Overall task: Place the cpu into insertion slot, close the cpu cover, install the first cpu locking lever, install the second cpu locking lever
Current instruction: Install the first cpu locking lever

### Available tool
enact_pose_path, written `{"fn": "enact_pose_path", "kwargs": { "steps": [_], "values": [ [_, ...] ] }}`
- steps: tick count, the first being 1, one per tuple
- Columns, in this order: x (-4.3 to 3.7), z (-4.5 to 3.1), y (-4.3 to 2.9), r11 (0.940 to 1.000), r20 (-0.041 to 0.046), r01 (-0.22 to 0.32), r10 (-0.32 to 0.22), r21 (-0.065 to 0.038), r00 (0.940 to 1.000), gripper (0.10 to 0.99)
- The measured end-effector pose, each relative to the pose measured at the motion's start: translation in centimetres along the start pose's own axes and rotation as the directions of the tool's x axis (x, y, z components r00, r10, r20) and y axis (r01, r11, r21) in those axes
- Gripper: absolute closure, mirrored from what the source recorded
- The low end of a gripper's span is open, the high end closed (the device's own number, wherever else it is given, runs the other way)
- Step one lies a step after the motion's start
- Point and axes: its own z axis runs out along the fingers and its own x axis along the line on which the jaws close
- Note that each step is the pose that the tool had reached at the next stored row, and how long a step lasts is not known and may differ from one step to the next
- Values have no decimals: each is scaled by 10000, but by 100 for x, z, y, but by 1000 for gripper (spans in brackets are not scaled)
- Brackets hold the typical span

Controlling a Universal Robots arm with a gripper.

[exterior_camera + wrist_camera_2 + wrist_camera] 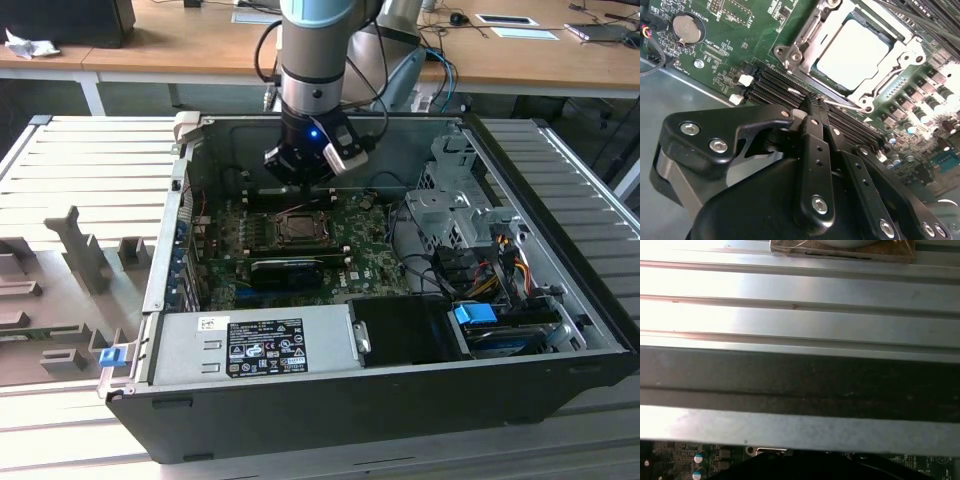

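Fingers (pixel 814 107) pressed together, empty, just beside the seated cpu (pixel 852 52).

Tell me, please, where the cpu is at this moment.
The cpu sits in the motherboard socket, framed by the cpu cover, in the second wrist view just beyond the gripper. In the exterior view the socket lies just below the gripper.

Open computer case (pixel 560 360), coin battery (pixel 686 27)

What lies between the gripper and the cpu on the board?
In the second wrist view, black memory slots and a thin wire lever lie between the gripper and the cpu.
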Motion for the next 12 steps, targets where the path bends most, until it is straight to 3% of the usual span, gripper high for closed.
{"fn": "enact_pose_path", "kwargs": {
  "steps": [12],
  "values": [
    [-56, 86, 1, 10000, -2, 14, -14, 1, 10000, 980]
  ]
}}
